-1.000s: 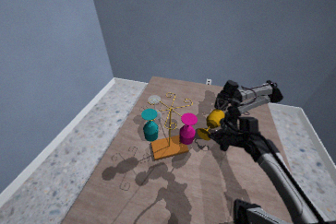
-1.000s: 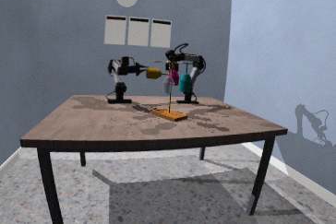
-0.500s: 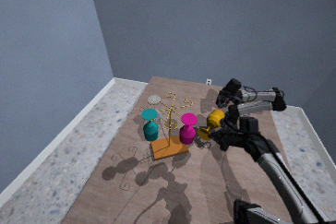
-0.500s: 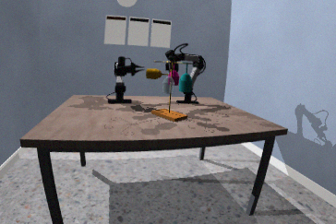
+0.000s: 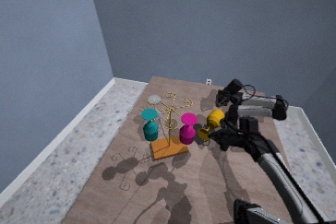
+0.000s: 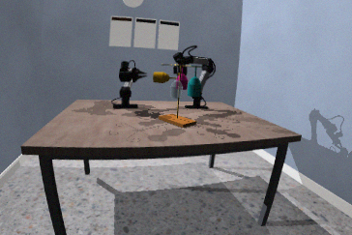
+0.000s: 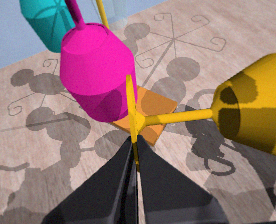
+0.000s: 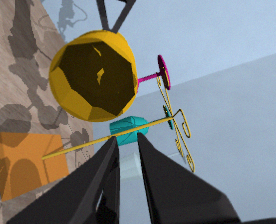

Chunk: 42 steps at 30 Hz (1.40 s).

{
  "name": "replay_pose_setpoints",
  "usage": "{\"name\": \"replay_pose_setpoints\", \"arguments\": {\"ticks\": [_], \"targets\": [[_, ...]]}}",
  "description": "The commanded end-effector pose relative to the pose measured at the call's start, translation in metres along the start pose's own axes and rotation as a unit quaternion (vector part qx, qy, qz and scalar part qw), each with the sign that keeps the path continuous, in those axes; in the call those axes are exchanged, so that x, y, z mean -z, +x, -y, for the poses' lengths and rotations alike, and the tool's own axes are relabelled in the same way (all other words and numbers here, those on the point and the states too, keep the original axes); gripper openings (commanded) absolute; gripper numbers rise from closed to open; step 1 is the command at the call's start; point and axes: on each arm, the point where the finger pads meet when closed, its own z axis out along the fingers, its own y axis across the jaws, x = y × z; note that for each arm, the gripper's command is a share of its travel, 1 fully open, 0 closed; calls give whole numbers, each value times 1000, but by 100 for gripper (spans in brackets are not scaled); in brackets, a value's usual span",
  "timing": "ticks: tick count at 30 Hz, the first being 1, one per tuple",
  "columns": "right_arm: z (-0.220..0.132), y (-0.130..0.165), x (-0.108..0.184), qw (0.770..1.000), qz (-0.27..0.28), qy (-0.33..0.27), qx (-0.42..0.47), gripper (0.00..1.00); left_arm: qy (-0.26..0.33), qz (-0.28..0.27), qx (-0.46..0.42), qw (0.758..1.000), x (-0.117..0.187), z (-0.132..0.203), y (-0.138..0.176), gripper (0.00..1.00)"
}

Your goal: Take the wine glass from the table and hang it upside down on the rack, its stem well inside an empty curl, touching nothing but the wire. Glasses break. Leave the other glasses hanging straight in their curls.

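The yellow wine glass [image 5: 216, 118] [image 6: 161, 77] [image 7: 256, 105] [image 8: 124, 50] is in the air, on its side, stem roughly level. My left gripper [image 7: 136, 142] is shut on the rim of its foot. My right gripper [image 6: 145, 74] [image 8: 127, 141] is slightly open and empty, beyond the bowl's mouth. The wire rack [image 6: 178, 107] [image 8: 79, 146] has several empty curls at its top. A magenta glass [image 5: 186, 135] [image 7: 96, 70], a teal glass [image 5: 150, 131] [image 6: 194, 87] [image 8: 127, 128] and a clear glass [image 6: 175, 89] hang upside down from it. The left fingertips are unclear in the exterior view.
The rack's orange base [image 5: 168, 149] [image 6: 177, 120] [image 8: 29, 165] stands on the wooden table [image 5: 106, 193] [image 6: 87, 132]. The magenta glass is the hanging one nearest the yellow glass's foot; in the left wrist view they overlap, and the gap is unclear.
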Motion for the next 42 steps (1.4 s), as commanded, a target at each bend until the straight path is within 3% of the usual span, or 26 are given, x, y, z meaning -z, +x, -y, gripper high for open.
{"name": "replay_pose_setpoints", "arguments": {"ticks": [1, 16, 22, 31, 34, 38, 40, 42], "targets": [[0, 11, 0, 999, -14, 6, -40, 16, 0, 6, 8, 1000, 0, 1, -6, 0], [60, 64, -5, 965, -124, 93, -213, 16, -3, 16, 9, 1000, 4, 2, -14, 0], [83, 90, -4, 935, -168, 133, -281, 16, 5, 22, 1, 1000, 2, 14, -18, 0], [111, 129, 1, 878, -229, 196, -372, 16, -2, 35, -20, 999, -2, 32, -31, 0], [114, 133, 1, 871, -236, 203, -381, 16, -5, 36, -24, 999, -3, 34, -33, 0], [126, 161, 10, 813, -282, 255, -441, 16, -6, 40, -37, 999, -4, 46, -37, 0], [130, 162, 7, 815, -279, 253, -440, 16, -6, 42, -44, 998, -5, 54, -40, 0], [136, 175, 12, 786, -299, 279, -463, 16, -8, 45, -51, 998, -6, 60, -42, 0]]}}
